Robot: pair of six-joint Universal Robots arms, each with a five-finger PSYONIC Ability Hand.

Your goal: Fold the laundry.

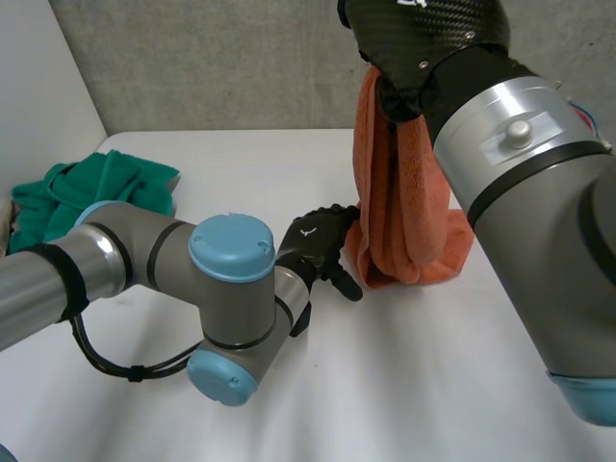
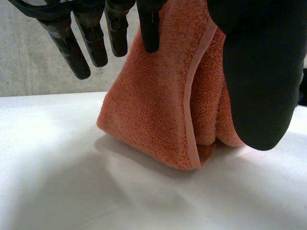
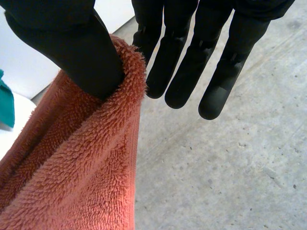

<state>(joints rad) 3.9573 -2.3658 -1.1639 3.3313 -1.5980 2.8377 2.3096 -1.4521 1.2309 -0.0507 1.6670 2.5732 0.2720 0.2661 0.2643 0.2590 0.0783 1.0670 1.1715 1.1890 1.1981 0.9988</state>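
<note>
a heap of green cloth (image 1: 101, 192) lies at the far left of the white desk (image 1: 404, 385), well apart from the rest. the left arm (image 1: 144, 255) reaches in from the left. the left hand (image 1: 316, 245) sits low over the desk, just beside the lower left edge of an orange terry towel (image 1: 399, 207).

the head view leaves that hand's grip unclear. the left wrist view shows its fingers (image 2: 91, 43) straight and spread and its thumb (image 2: 261, 76) standing apart. the hand is wide open, with the towel's lower part in the gap between them. that view also shows the towel's hemmed edge running down to a bottom corner that rests on the desk.

the towel hangs as a doubled, upright drape over the middle of the desk. its top is bunched in the right hand (image 1: 423, 43) high above.

the right wrist view shows the hold. the thumb (image 3: 67, 52) presses into the towel's top edge and pinches it against the nearest of the straight fingers (image 3: 180, 67). the other fingers stand free in front of grey concrete (image 3: 230, 172). a sliver of the green cloth shows beside the towel there.

the right arm (image 1: 539, 212) comes in along the right side.
</note>
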